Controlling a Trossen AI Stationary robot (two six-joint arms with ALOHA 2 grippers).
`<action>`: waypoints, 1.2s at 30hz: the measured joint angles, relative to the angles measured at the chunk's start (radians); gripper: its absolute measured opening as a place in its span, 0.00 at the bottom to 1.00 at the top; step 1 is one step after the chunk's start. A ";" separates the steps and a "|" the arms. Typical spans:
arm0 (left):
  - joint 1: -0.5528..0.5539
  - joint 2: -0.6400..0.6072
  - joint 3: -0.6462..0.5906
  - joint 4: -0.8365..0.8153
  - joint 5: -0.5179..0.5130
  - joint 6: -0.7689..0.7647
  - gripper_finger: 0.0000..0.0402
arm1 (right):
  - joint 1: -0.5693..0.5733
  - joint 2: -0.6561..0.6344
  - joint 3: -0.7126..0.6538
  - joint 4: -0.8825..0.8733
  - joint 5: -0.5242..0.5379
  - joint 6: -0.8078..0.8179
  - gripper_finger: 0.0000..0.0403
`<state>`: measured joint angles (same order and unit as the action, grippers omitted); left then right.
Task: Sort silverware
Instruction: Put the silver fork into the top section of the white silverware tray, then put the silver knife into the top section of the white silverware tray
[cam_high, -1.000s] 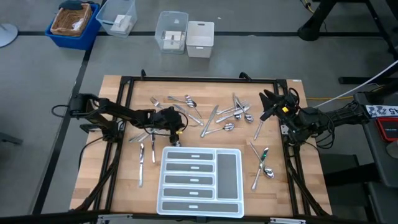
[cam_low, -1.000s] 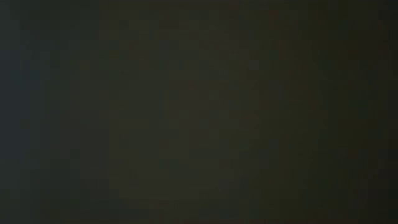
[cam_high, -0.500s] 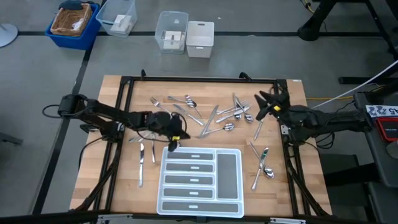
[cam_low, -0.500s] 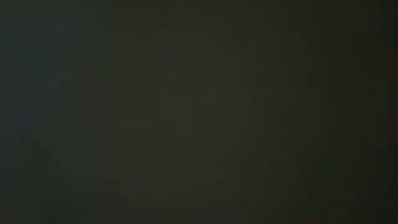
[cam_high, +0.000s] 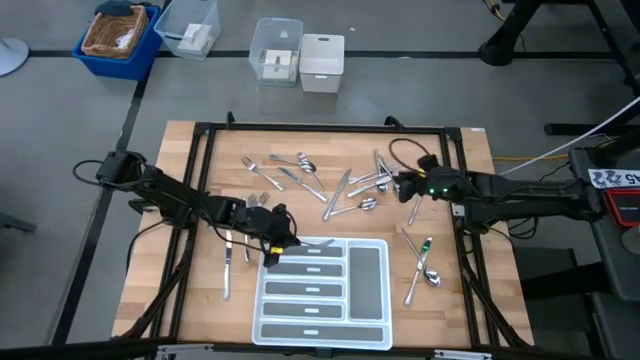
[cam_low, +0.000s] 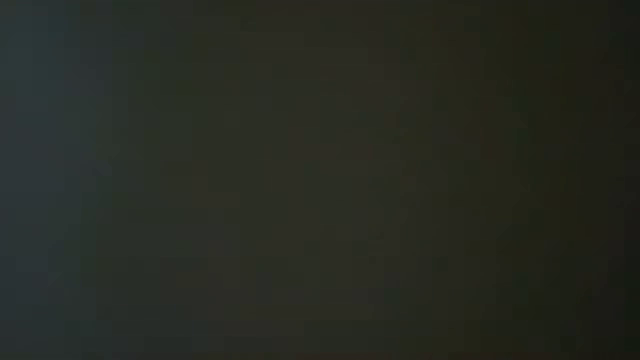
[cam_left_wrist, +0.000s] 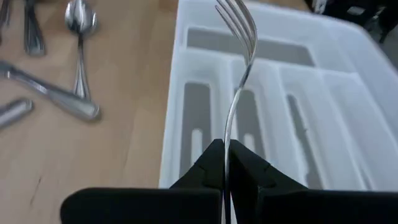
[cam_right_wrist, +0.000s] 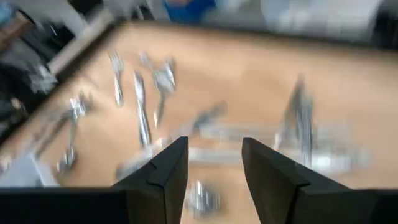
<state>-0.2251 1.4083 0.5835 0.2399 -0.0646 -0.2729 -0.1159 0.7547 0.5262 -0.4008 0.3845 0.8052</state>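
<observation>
Silverware (cam_high: 345, 185) lies scattered over the far half of the wooden table (cam_high: 190, 280) from above, a few pieces beside the white tray (cam_high: 370, 275), whose compartments look bare, so the sorting seems barely begun. Table-level view shows only darkness. Left wrist view: left gripper (cam_left_wrist: 225, 163) is clamped on a fork (cam_left_wrist: 239, 43), prongs over the tray. Right wrist view: right gripper (cam_right_wrist: 214, 163) has jaws partly open, holding nothing, above scattered pieces

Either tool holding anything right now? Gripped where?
Left tool pinches a fork by its handle, tines out over the white tray. Right tool is open and empty.
</observation>
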 joint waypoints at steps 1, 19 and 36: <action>-0.002 0.010 0.000 0.001 -0.001 0.000 0.02 | -0.009 0.012 0.000 -0.034 -0.041 0.035 0.38; -0.004 0.205 0.002 0.016 -0.008 0.017 0.04 | -0.037 0.149 0.000 -0.433 -0.246 0.556 0.38; -0.004 0.207 0.000 0.053 0.002 0.010 0.10 | -0.037 0.358 0.000 -0.488 -0.212 0.693 0.38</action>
<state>-0.2289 1.6152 0.5838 0.2932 -0.0628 -0.2628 -0.1532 1.1128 0.5262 -0.8889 0.1726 1.4987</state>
